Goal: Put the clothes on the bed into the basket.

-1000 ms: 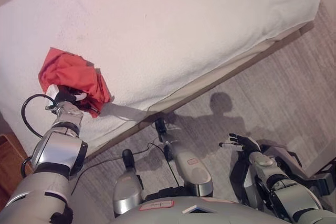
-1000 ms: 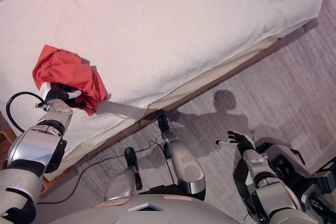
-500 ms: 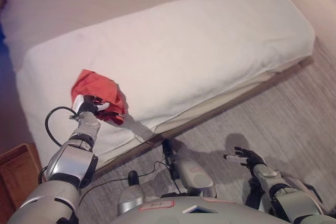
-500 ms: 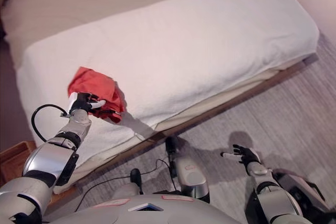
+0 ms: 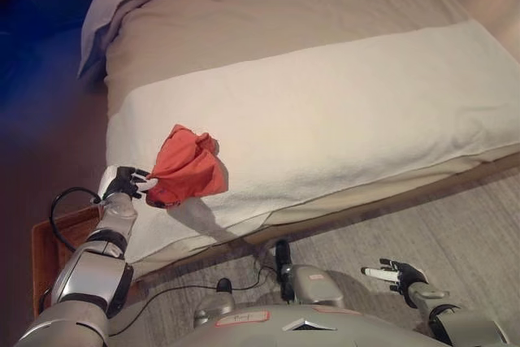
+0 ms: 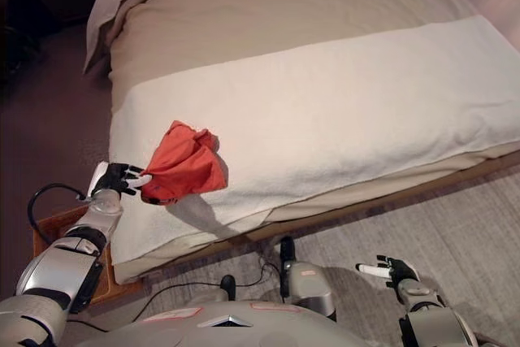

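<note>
My left hand (image 5: pixel 122 183) has its fingers pinched on the crumpled red-orange cloth garment (image 5: pixel 185 175) at the bed's (image 5: pixel 325 111) corner. My worry is that so thin a hold slips on the way to the brown basket (image 5: pixel 45 241) below.

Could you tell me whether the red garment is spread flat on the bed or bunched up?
Bunched up: the red garment is a crumpled lump near the bed corner, its edge pinched by the left hand.

A home bedroom. A wide bed (image 5: pixel 325 111) fills most of the view, made up with a beige cover (image 5: pixel 268 30) and a white blanket (image 5: pixel 341 119) across its near part. A grey wood-plank floor lies along the bed's near side.
</note>
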